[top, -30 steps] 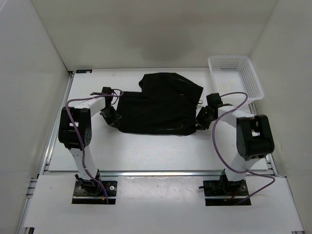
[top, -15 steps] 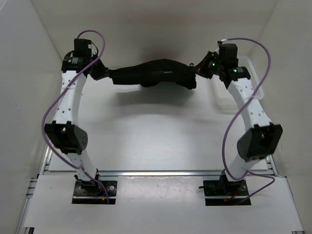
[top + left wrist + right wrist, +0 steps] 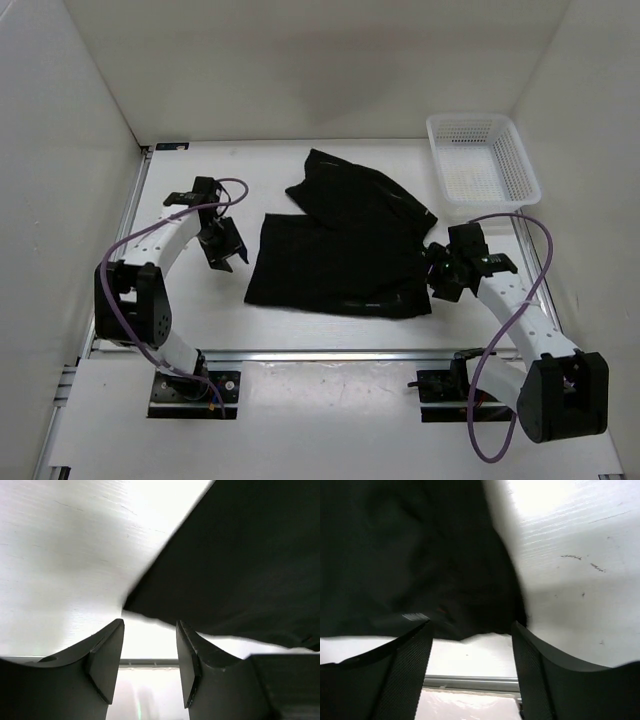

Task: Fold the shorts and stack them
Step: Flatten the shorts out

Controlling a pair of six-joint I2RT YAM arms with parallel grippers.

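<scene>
The black shorts (image 3: 345, 255) lie flat in the middle of the table, with a rear part (image 3: 355, 190) angled toward the back; I cannot tell whether this is one pair or two overlapping. My left gripper (image 3: 224, 246) hangs just left of their left edge, open, and the left wrist view shows the shorts (image 3: 235, 555) beyond the empty open gripper (image 3: 150, 665). My right gripper (image 3: 440, 276) sits at their front right corner, open. In the right wrist view the shorts' hem (image 3: 420, 565) lies just ahead of the open gripper (image 3: 470, 672), with nothing between the fingers.
A white mesh basket (image 3: 530, 185) stands at the back right corner, close to the right wall. White walls enclose the table on three sides. A metal rail (image 3: 320, 354) runs along the near edge in front of the arm bases.
Half a second ago both grippers held the shorts stretched in the air at the rear. Now the shorts lie spread on the table, and both grippers have let go, opened and moved forward.
</scene>
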